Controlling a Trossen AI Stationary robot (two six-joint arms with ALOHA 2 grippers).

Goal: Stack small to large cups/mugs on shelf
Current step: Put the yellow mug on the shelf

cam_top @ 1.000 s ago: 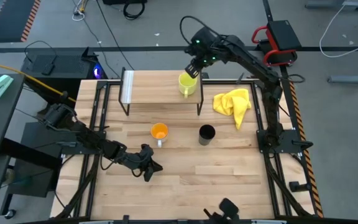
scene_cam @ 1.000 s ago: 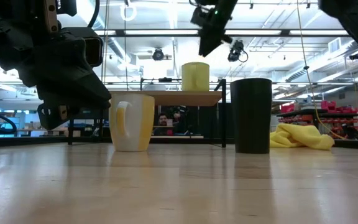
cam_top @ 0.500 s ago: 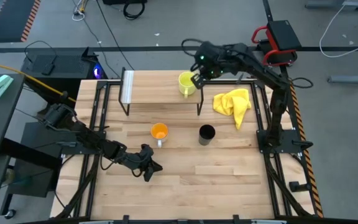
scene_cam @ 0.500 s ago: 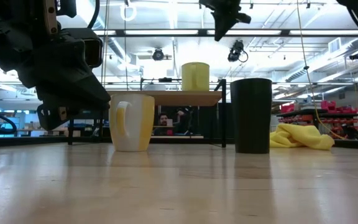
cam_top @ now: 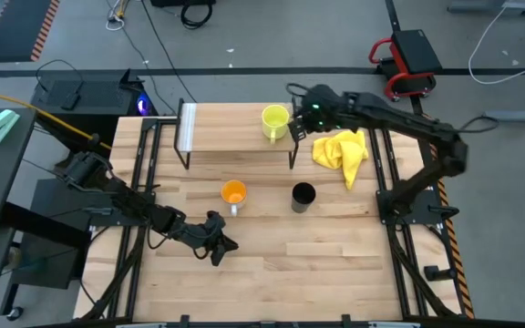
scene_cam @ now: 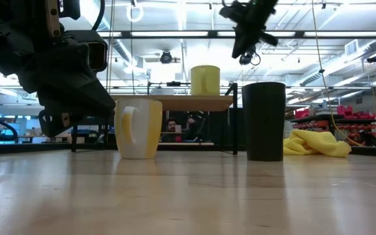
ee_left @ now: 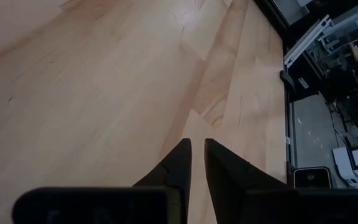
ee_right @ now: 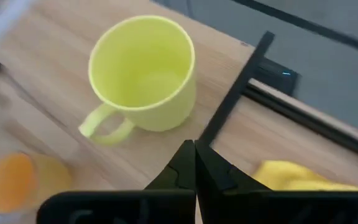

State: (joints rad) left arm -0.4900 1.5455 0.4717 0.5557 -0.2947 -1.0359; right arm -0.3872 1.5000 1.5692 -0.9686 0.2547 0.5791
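Note:
The yellow-green mug (cam_top: 274, 118) stands upright on its base at the right end of the shelf (cam_top: 231, 129), mouth up, handle toward the near side. My right gripper (cam_top: 296, 129) hovers shut just right of it, touching nothing; its own view shows the mug (ee_right: 143, 71) beyond the closed tips (ee_right: 195, 146). The orange-inside mug (cam_top: 233, 193) and the black cup (cam_top: 303, 195) stand on the table in front of the shelf. My left gripper (cam_top: 217, 240) waits low at the near left, its fingers (ee_left: 180, 163) all but together and holding nothing.
A crumpled yellow cloth (cam_top: 341, 150) lies right of the shelf, under my right arm. The shelf's black legs (cam_top: 293, 150) stand between the mug and the cups below. Bare wooden tabletop (cam_top: 335, 260) lies in front of the cups.
My right gripper has drawn off the yellow-green mug toward the table's right edge, sinking a little. The mug has stayed upright on the shelf where it was.

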